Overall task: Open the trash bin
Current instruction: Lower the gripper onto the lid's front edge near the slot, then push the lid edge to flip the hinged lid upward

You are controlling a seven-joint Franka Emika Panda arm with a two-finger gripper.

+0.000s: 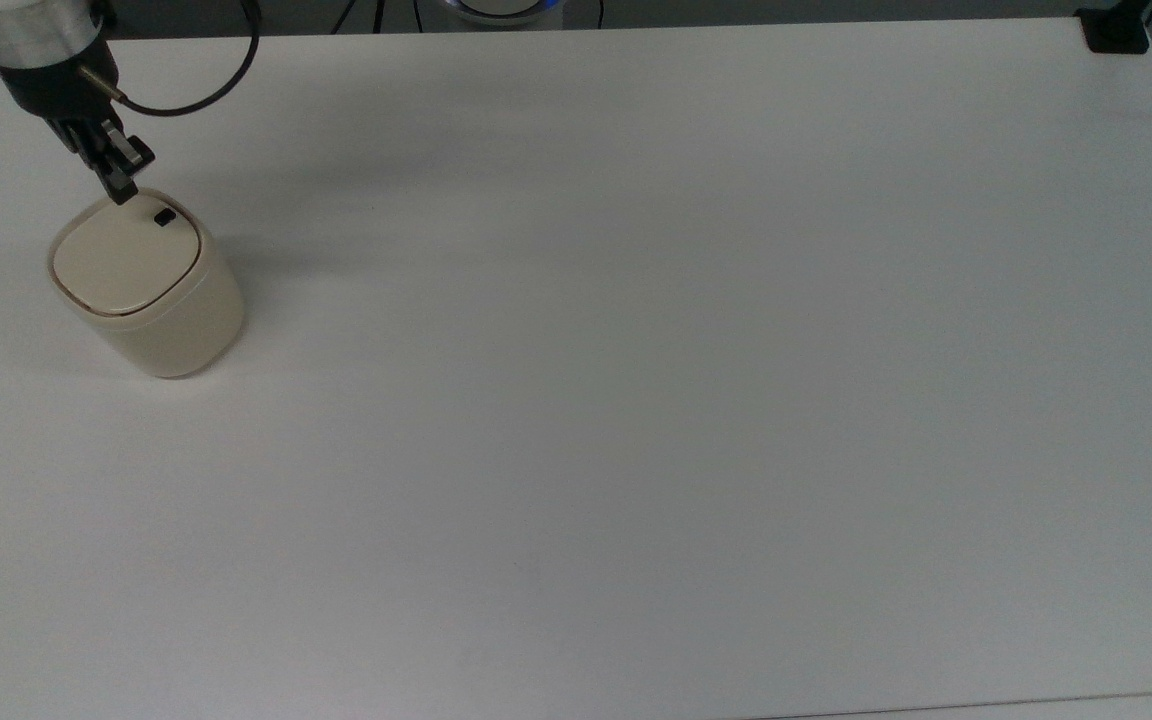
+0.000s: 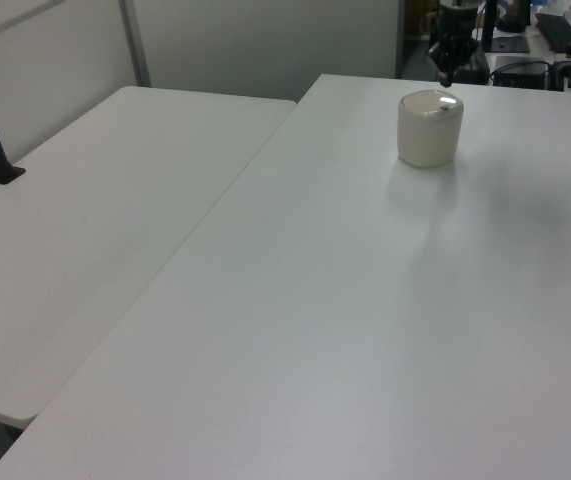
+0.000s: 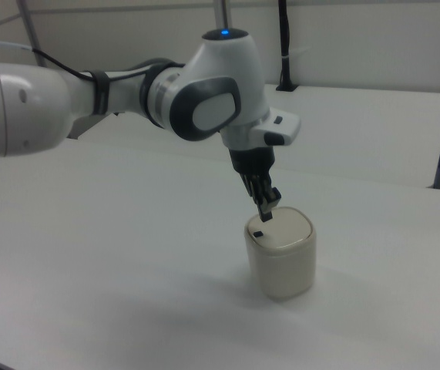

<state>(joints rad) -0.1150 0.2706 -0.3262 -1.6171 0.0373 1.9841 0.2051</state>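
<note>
Arm [image 3: 89, 92] angled down — fingers [image 3: 267, 206] above trash bin [image 3: 283, 253]
</note>
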